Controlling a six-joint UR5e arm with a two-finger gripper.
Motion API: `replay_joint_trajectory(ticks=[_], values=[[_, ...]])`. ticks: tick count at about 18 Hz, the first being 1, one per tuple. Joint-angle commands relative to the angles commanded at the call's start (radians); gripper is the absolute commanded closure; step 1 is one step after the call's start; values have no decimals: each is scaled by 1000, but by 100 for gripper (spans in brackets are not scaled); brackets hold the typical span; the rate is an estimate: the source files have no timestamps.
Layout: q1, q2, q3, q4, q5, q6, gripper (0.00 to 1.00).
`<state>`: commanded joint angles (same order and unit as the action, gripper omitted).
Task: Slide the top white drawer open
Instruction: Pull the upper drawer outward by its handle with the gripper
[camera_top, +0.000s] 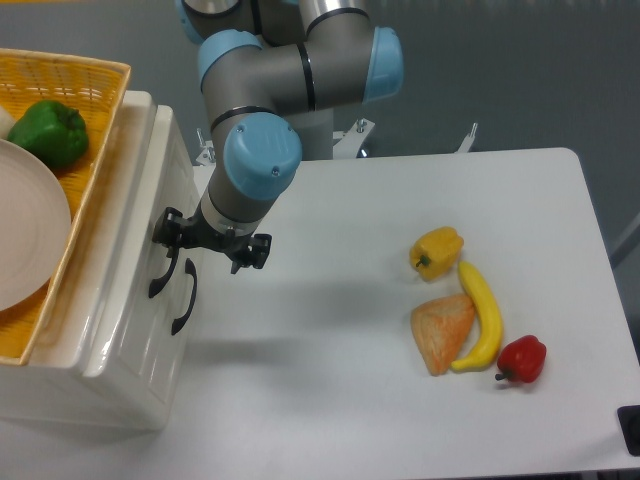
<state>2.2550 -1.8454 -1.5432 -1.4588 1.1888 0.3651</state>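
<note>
The cream-white cabinet stands at the left, its front facing right. The top white drawer (135, 250) carries a curved black handle (160, 275). The lower drawer's black handle (185, 298) sits just to its right. My gripper (172, 230) reaches in from the right and its tips meet the upper end of the top drawer's handle. The fingers are in view and open, not closed on the handle. The drawer front lies close to the cabinet body.
A yellow wicker basket (95, 85) on the cabinet holds a green pepper (50, 132) and a white plate (25, 225). On the white table (330, 380) lie a yellow pepper (437, 250), a banana (482, 315), an orange wedge (441, 333) and a red pepper (523, 359).
</note>
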Motion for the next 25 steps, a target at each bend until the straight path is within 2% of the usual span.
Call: replay_joint_trajectory(ticks=[13,25], values=[[-3,2,0,0,74,64,0],[11,-3,6,2,106,66,0]])
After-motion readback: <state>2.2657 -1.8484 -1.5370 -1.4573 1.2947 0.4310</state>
